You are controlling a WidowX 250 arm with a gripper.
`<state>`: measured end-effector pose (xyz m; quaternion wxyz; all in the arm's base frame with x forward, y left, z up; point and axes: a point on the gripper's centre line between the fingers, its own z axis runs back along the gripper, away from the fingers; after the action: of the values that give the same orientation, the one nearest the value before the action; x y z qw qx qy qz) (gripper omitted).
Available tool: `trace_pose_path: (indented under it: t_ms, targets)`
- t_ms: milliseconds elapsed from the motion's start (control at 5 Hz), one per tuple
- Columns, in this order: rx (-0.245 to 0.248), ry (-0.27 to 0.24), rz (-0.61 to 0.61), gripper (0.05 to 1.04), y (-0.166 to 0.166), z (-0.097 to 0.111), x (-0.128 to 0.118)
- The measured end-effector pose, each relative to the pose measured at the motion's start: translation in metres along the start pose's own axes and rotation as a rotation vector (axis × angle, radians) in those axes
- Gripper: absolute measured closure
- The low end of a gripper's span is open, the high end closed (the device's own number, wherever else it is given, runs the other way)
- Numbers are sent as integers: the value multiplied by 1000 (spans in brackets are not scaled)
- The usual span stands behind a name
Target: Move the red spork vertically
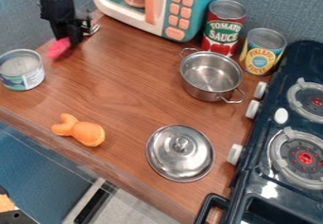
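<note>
Claw [72,34]: hung over the upper-left part of the wooden counter [120,86]; whether spread, pressed together or pinching cannot be told.
Red spork [58,48]: partly hidden by the claw, its pinkish-red end seen at the claw's lower left.
Open-topped pot [211,76]: placed near the tomato can [223,28].

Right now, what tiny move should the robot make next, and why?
Probably a slow, small turn of the gripper, once its hold is sure: the spork's pinkish-red handle pokes out on one side and its metal end on the other, and the spork runs slantwise in the picture.
</note>
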<state>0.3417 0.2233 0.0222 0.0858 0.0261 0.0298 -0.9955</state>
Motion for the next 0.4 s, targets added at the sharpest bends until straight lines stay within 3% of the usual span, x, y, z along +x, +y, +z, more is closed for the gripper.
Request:
trace_pose_path:
  t_ms: [200, 400]
  targets:
    - [29, -35, -11, 345, 4, -4, 5]
    - [29, -69, -4, 92, 4, -2, 9]
